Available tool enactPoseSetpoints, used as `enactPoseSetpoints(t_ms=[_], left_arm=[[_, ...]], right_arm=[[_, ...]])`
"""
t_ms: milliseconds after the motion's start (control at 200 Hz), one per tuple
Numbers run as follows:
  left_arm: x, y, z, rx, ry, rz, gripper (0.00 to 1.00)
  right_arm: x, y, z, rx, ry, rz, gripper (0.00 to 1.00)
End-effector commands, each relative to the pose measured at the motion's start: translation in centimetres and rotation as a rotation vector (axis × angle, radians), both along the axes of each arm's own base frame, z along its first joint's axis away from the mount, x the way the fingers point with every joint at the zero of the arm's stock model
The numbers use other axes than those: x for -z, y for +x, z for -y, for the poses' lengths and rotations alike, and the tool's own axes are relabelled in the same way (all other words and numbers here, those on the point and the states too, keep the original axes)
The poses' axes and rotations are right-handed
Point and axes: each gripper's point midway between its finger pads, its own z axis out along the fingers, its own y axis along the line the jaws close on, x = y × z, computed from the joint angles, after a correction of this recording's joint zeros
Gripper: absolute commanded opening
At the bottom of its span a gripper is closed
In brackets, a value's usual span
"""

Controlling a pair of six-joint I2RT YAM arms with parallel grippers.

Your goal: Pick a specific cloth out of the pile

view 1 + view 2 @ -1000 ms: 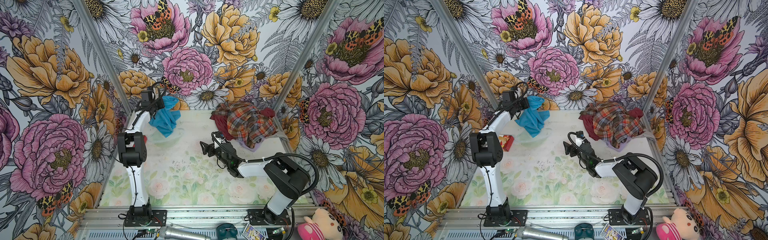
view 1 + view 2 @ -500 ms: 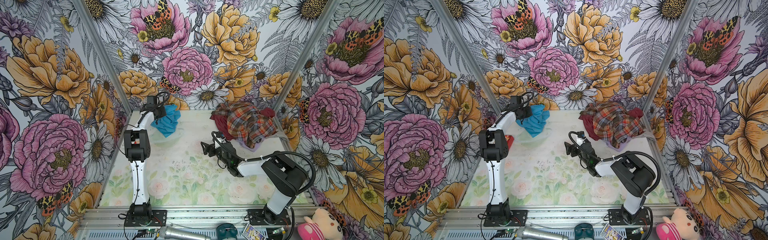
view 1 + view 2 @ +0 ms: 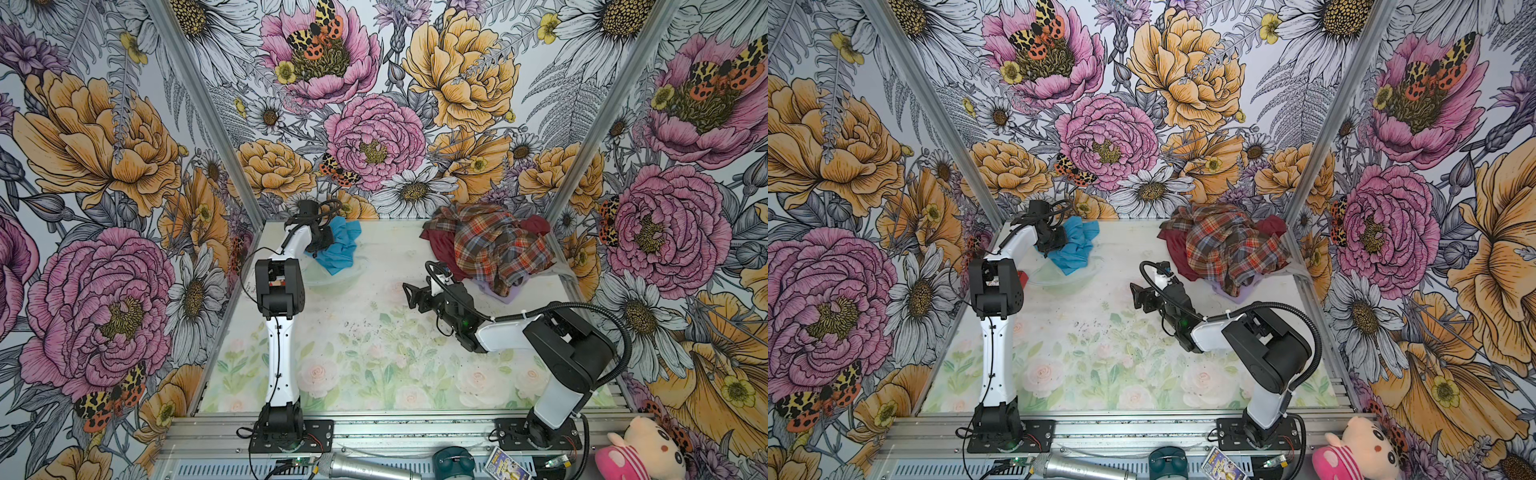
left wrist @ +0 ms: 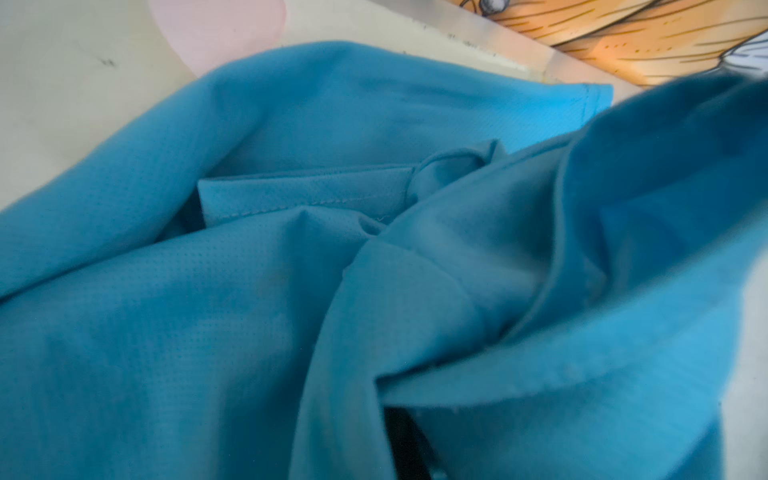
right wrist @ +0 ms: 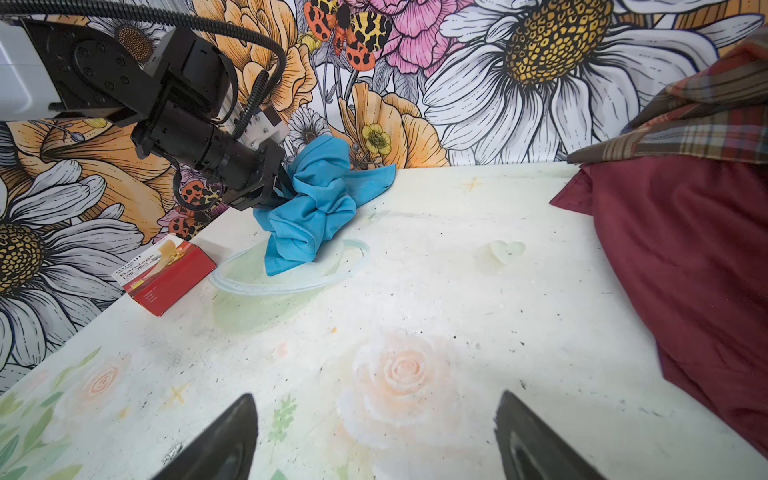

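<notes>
Floral wallpaper surrounds a pale table (image 3: 374,353) printed with faint roses. At its far left corner the left gripper (image 3: 327,241) is clamped tight on the turquoise cloth (image 3: 344,246). The bunched folds begin right at the jaws and spread away from them, toward the middle of the table. In the right wrist view the cloth (image 5: 316,199) hangs from that gripper (image 5: 277,189). Its lower end lies over a pale oval printed on the table just beside a small red box (image 5: 166,274). Blue fabric (image 4: 249,291) fills nearly all of the left wrist view.

The pile (image 3: 1225,249) sits well apart at the far right, with a plaid shirt (image 3: 498,243) on top, a maroon cloth (image 3: 440,246) beneath and a lilac cloth (image 3: 505,293) at the near edge. The right gripper (image 3: 409,296) hovers low over the table between oval and pile, its 2 jaws spread wide and holding nothing.
</notes>
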Motion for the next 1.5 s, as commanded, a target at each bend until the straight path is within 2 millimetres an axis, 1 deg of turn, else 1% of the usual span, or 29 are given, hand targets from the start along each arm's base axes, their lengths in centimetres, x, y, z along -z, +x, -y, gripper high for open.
enactPoseSetpoints(t_ms=[0, 105, 165, 185, 255, 325, 385, 490, 650, 670, 710, 815, 920, 1011, 1151, 1246, 1336, 1361, 1366, 1386, 1446, 1496], left_arm=[[2.1, -1.8, -0.6, 0.003, 0.024, -0.097, 0.02], [2.7, -2.4, -1.4, -0.007, 0.04, -0.122, 0.05], [2.8, -2.6, -1.6, -0.007, 0.033, -0.128, 0.1], [2.9, -2.6, -1.6, -0.004, 0.031, -0.13, 0.14], [3.0, -2.8, -1.8, -0.001, 0.034, -0.134, 0.31], [2.6, -2.7, -1.7, 0.004, 0.04, -0.126, 0.45], [1.8, -2.5, -1.6, 0.008, 0.042, -0.11, 0.55], [0.0, -2.0, -1.3, 0.008, 0.045, -0.073, 0.63], [-3.4, -1.5, -0.6, 0.02, 0.047, -0.008, 0.77], [-3.9, -1.5, -0.5, 0.023, 0.049, 0.001, 0.83], [-4.7, -1.5, -0.1, 0.033, 0.052, 0.015, 0.88], [-7.4, -1.7, 0.8, 0.053, 0.064, 0.06, 0.9], [-10.2, -2.2, 1.6, 0.079, 0.079, 0.105, 0.99], [-12.4, -2.8, 2.1, 0.092, 0.113, 0.143, 0.99], [-15.5, -4.3, 2.5, 0.089, 0.112, 0.204, 0.99], [-17.8, -5.7, 2.6, 0.079, 0.089, 0.276, 0.99], [-19.9, -7.4, 2.5, 0.066, 0.079, 0.358, 0.99], [-20.1, -7.8, 2.4, 0.06, 0.078, 0.373, 0.99], [-20.8, -8.1, 2.3, 0.059, 0.078, 0.389, 0.99], [-21.8, -8.8, 2.3, 0.055, 0.074, 0.416, 0.99], [-23.0, -10.2, 2.0, 0.047, 0.066, 0.466, 0.99], [-23.4, -11.4, 1.7, 0.035, 0.058, 0.494, 0.99]], right_arm=[[0.0, 0.4, -0.2, -0.005, 0.018, -0.001, 0.9], [0.0, 0.4, -0.2, -0.008, 0.014, -0.002, 0.9], [0.0, 0.4, -0.3, -0.011, 0.012, -0.003, 0.91], [0.0, 0.3, -0.3, -0.012, 0.012, -0.003, 0.91], [0.0, 0.3, -0.3, -0.018, 0.011, -0.006, 0.92], [0.0, 0.4, -0.4, -0.019, 0.007, -0.011, 0.93], [0.2, 0.4, -0.5, -0.024, 0.002, -0.02, 0.94], [0.5, 0.4, -0.6, -0.029, -0.008, -0.035, 0.95], [0.6, 0.3, -0.9, -0.042, -0.016, -0.053, 0.96], [0.6, 0.3, -1.0, -0.046, -0.018, -0.057, 0.96], [0.7, 0.3, -1.1, -0.052, -0.021, -0.064, 0.97], [0.9, 0.2, -1.3, -0.062, -0.022, -0.079, 0.97], [1.4, 0.3, -1.3, -0.058, -0.042, -0.108, 0.98], [1.9, 0.4, -1.3, -0.057, -0.059, -0.131, 0.99], [2.1, 0.4, -1.3, -0.059, -0.058, -0.144, 0.99], [2.2, 0.4, -1.2, -0.058, -0.056, -0.144, 0.99], [2.5, 0.4, -1.2, -0.06, -0.052, -0.15, 0.99], [2.6, 0.4, -1.2, -0.061, -0.052, -0.152, 0.99], [2.6, 0.4, -1.2, -0.062, -0.051, -0.153, 0.99], [2.7, 0.4, -1.3, -0.064, -0.05, -0.155, 0.99], [2.7, 0.5, -1.2, -0.061, -0.046, -0.158, 0.99], [2.8, 0.4, -1.2, -0.06, -0.042, -0.16, 0.99]])
